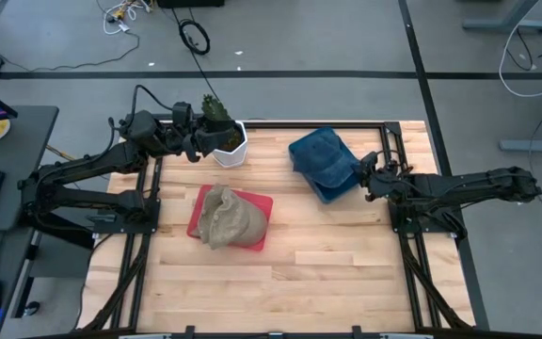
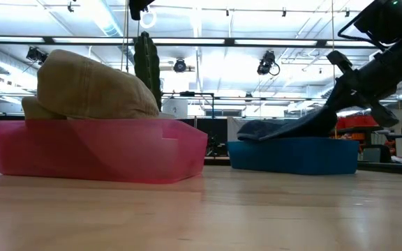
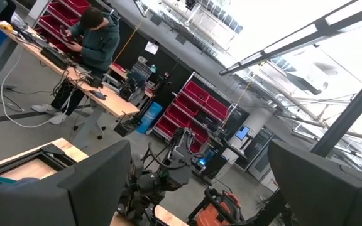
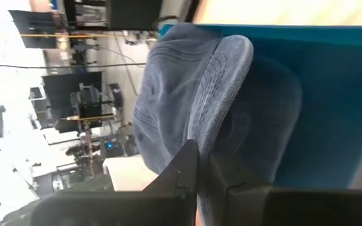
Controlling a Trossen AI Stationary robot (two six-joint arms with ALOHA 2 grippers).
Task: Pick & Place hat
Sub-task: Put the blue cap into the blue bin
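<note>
Progress looks about halfway: I see the tan hat point(image 1: 227, 217) already resting in the red bin point(image 1: 263, 223). My right gripper point(image 1: 366, 175) is pinched on the blue hat's point(image 1: 320, 155) brim over the blue bin point(image 2: 292, 154); left gripper point(image 1: 199, 143) waits, jaws apart, by the potted plant point(image 1: 222, 128).

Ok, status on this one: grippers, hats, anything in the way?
Right gripper shut on blue hat at blue bin. Left gripper open, raised by potted plant. Tan hat in red bin. Nothing blocking.

Right tool point(image 1: 366, 178) at blue hat point(image 1: 320, 155) on blue tray point(image 1: 332, 191); tan hat point(image 1: 226, 216) on red tray point(image 1: 259, 224).
</note>
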